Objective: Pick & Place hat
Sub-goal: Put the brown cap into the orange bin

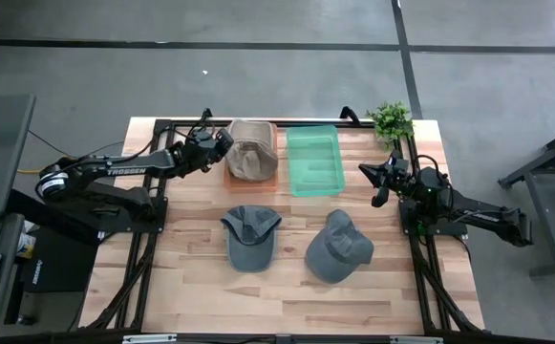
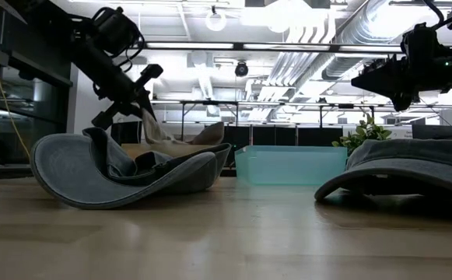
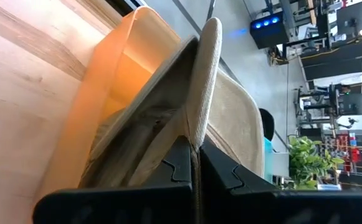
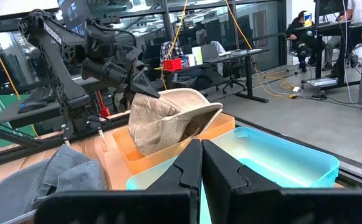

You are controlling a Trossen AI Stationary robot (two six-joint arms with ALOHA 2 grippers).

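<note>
A beige hat (image 1: 251,153) sits tilted in the orange bin (image 1: 269,174) at the far middle of the table. My left gripper (image 1: 223,141) is shut on the hat's left edge; it also shows in the right wrist view (image 4: 144,87). Two grey caps lie on the wood nearer the front: one with its inside up (image 1: 250,235), the other crown up (image 1: 339,247). My right gripper (image 1: 373,178) hangs shut and empty over the table's right side, right of the green bin (image 1: 313,161). My left gripper pinches the beige hat's rim edge (image 3: 200,124) between its two fingers. The fingers come from the table's left, slanting a little downward. The hat stands tilted, its held edge raised (image 4: 148,94) and its lower part down inside the orange bin.
A small green plant (image 1: 390,119) stands at the far right corner. The green bin beside the orange one holds nothing visible. Black frame rails (image 1: 143,258) run along the table's left and right sides. Bare wood lies along the near edge.
</note>
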